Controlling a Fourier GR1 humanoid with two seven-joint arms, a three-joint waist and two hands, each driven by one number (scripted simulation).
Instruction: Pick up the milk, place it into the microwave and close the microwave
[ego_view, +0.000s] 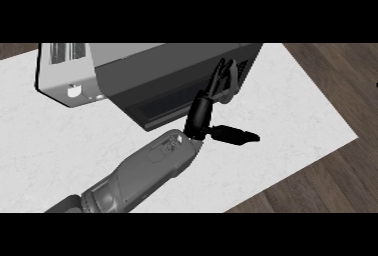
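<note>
The microwave (70, 75) stands at the back of the counter, its light grey body to the left and its dark door (162, 80) facing me at an angle. My left hand (199, 117) reaches up from the lower left. Its straight fingers (220, 82) lie against the right part of the door, and the thumb (236, 135) sticks out to the right. The hand is open and holds nothing. The door looks swung to or nearly to the body. No milk is visible anywhere; the microwave's inside is hidden behind the door. My right hand is out of view.
The white marble counter (59, 145) runs slantwise across the view. Its right and front edges (325, 150) drop off to a dark wooden floor (332, 180). My grey forearm (140, 175) crosses the counter's front.
</note>
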